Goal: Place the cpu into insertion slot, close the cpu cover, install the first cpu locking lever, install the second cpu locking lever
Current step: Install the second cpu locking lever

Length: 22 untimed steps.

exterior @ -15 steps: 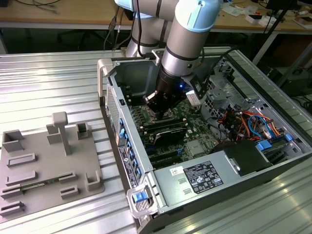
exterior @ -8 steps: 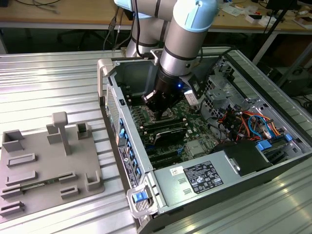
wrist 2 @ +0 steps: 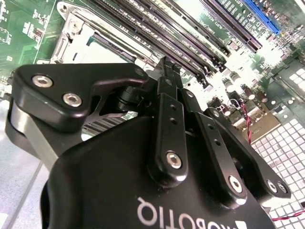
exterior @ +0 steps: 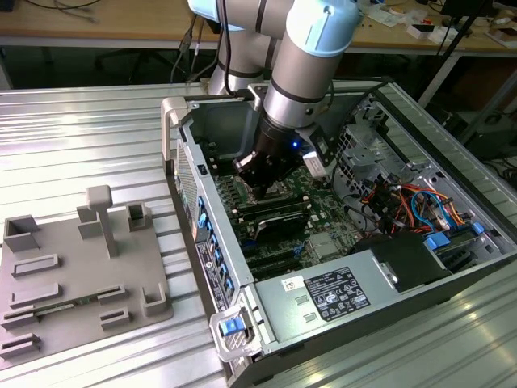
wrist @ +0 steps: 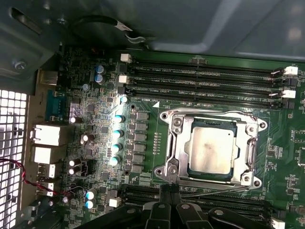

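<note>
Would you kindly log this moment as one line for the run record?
chip: in socket | cover frame: down | claw: shut, empty, at socket edge

Cpu point(wrist: 212, 149): dull grey metal top, smudged. Cover point(wrist: 177, 143): bright silvery metal. Gripper point(wrist 2: 167, 71): black, semi-gloss, steel screws. Table point(exterior: 81, 137): ribbed matt aluminium.

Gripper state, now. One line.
Gripper: shut, fingertips together with nothing between them, poised beside the insertion slot, where the cpu sits under the cpu cover.
</note>
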Each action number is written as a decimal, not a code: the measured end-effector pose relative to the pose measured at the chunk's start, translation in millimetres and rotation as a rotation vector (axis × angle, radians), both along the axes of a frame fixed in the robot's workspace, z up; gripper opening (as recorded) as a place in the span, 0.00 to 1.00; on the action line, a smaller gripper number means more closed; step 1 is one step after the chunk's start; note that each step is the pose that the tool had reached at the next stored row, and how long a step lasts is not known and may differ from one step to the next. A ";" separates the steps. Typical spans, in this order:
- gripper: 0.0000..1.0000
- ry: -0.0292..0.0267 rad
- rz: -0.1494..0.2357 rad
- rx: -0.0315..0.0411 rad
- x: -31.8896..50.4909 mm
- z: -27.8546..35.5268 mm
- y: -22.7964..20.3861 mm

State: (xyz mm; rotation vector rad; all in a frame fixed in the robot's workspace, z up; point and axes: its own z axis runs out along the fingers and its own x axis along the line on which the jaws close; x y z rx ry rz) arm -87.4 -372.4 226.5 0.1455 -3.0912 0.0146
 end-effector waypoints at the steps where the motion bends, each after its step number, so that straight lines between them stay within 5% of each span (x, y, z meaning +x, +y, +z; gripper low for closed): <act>1: 0.11 0.0003 0.000 0.0006 0.0 -0.1 0.0; 22: 0.11 0.0002 0.000 0.0014 -1.6 -4.4 0.0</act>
